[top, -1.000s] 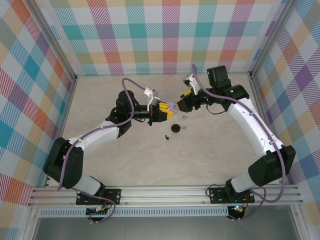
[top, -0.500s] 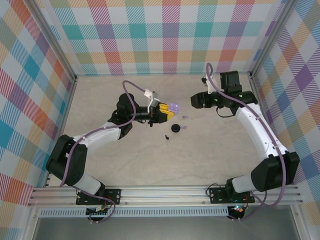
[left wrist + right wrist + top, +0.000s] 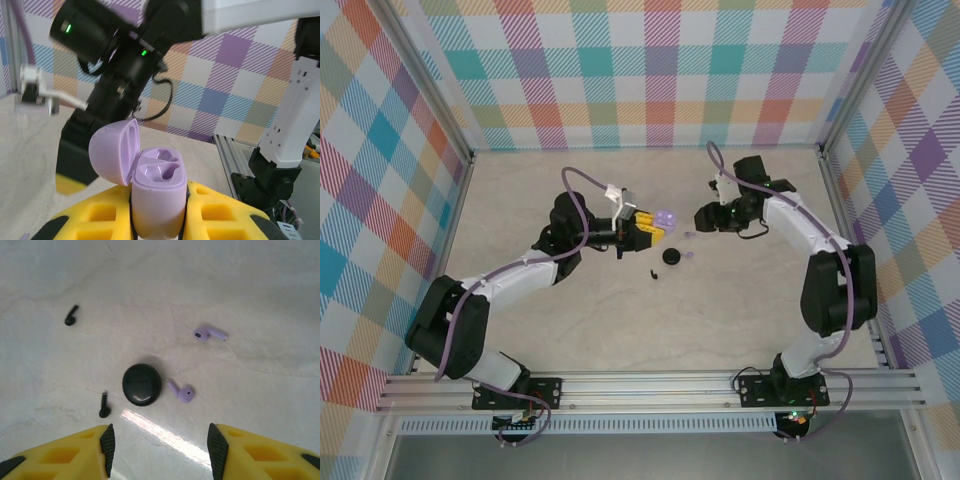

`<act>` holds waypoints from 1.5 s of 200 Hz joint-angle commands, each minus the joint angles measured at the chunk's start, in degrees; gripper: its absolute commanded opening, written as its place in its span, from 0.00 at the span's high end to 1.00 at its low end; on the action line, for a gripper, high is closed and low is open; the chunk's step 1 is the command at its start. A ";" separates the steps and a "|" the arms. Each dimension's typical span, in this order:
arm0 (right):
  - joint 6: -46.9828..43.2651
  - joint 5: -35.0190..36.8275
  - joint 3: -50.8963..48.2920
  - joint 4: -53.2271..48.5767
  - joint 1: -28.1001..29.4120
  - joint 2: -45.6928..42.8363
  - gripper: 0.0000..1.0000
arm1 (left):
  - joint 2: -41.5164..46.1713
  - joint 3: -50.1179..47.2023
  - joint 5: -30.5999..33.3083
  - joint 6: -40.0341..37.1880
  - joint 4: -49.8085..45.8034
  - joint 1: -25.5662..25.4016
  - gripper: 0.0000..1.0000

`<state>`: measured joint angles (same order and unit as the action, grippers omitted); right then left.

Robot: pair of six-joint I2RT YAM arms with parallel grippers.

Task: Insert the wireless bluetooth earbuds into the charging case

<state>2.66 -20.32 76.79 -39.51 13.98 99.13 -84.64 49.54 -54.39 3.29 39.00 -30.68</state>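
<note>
My left gripper (image 3: 657, 226) is shut on the open lilac charging case (image 3: 667, 216), holding it upright above the table. In the left wrist view the case body (image 3: 157, 197) shows two empty sockets, and its lid (image 3: 114, 152) is hinged back to the left. My right gripper (image 3: 161, 445) hovers open above the table with nothing between its yellow fingers (image 3: 106, 442). Below it lie two lilac earbuds (image 3: 182, 392) (image 3: 210, 333), two black earbuds (image 3: 104, 406) (image 3: 71, 316) and a shut round black case (image 3: 142, 384). The right gripper (image 3: 705, 215) sits just right of the lilac case.
The black case (image 3: 671, 257) and one black earbud (image 3: 653, 272) lie mid-table, in front of both grippers. Aluminium frame posts and checked walls close in the pale table (image 3: 740, 320) on three sides. Open room lies in front of the earbuds.
A second ago my right gripper was at the lilac case's lid. It pulled away to the right, then swung back down and left, its jaws narrowing a little. The left arm held still.
</note>
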 commanded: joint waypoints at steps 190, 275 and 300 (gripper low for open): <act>-19.09 11.83 21.26 -10.61 6.05 23.84 0.44 | 4.31 -0.19 -0.11 -3.43 -3.69 -0.09 0.94; -21.53 11.87 25.97 -12.24 6.25 28.81 0.39 | 4.14 0.50 -0.33 -5.27 -6.26 -0.05 0.95; -22.03 11.47 26.79 -12.67 6.26 29.82 0.39 | 4.22 0.52 -0.38 -5.28 -6.23 -0.09 0.95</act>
<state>-17.58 -8.34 101.73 -49.89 19.94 127.28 -81.89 49.52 -54.37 -0.78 32.82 -30.68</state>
